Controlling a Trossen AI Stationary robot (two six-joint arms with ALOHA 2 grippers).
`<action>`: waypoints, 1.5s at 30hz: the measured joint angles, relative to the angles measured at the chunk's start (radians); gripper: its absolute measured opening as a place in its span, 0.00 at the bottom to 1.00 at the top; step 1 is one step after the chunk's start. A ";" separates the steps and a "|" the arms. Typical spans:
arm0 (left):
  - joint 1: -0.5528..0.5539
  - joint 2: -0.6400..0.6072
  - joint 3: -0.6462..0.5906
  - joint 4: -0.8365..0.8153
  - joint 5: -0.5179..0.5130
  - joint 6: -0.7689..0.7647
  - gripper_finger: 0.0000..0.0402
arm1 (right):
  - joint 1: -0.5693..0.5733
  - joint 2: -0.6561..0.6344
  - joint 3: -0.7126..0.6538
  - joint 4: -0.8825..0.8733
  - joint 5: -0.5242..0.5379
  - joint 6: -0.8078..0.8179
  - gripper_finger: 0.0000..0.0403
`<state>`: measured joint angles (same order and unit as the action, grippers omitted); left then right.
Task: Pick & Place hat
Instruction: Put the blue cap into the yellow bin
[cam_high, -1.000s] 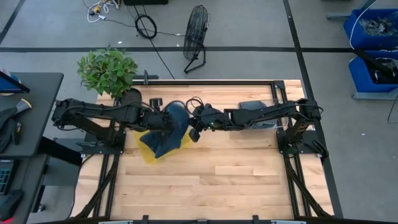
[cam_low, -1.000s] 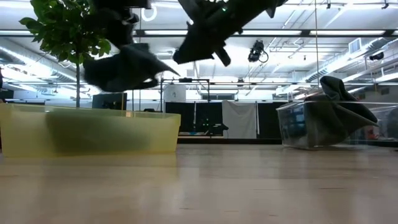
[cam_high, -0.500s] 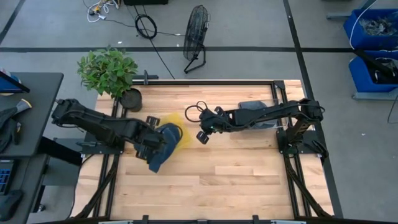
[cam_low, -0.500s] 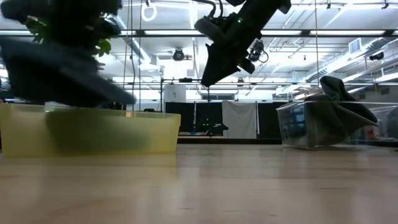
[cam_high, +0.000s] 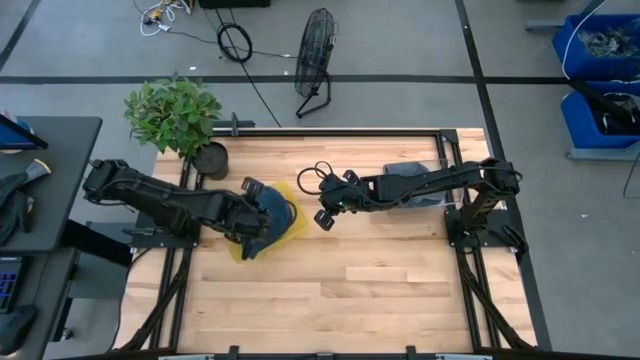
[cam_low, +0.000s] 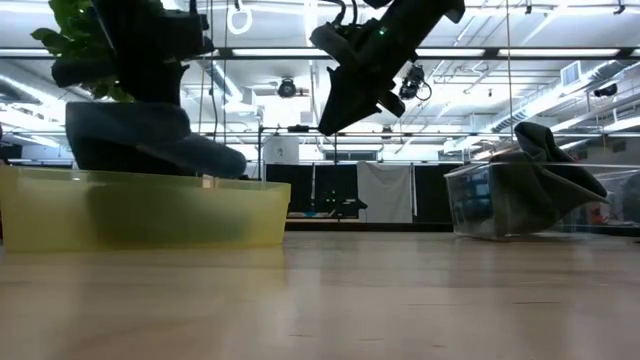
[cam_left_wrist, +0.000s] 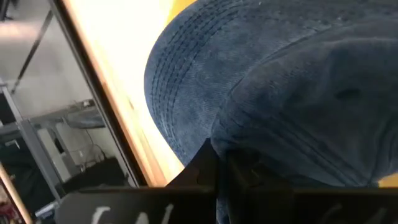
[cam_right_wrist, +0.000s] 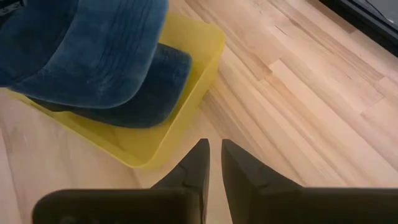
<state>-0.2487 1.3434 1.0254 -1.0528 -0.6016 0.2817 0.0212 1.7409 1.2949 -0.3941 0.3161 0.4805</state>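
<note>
Holding a soft blue denim hat (cam_high: 262, 208) over the shallow yellow plastic tray (cam_low: 150, 208) on the left part of the wooden bench (cam_high: 380, 280), the left pincer (cam_high: 248, 212) is clamped on the fabric, the hat's underside at about the tray's rim in the low view. A second blue hat (cam_right_wrist: 124, 93) already lies in the tray, so the held one may well land on top, slump over the right wall and slide onto the bench. A brim catching on the rim could tip or drag the light tray. The right pincer (cam_high: 322, 217) hangs just right of the tray, fingers nearly together and empty; a swing toward it risks a bump.
</note>
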 joint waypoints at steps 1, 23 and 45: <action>0.004 0.000 -0.007 0.007 0.005 0.011 0.02 | 0.000 0.000 0.000 0.000 0.000 0.000 0.11; -0.009 -0.006 -0.159 0.340 0.059 -0.089 0.03 | 0.002 0.000 0.000 0.000 0.000 0.000 0.11; 0.045 0.000 -0.285 0.339 0.074 -0.116 0.17 | 0.005 0.000 0.000 -0.004 -0.002 0.000 0.11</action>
<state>-0.2038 1.3437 0.7406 -0.7137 -0.5279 0.1657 0.0265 1.7409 1.2949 -0.3981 0.3138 0.4808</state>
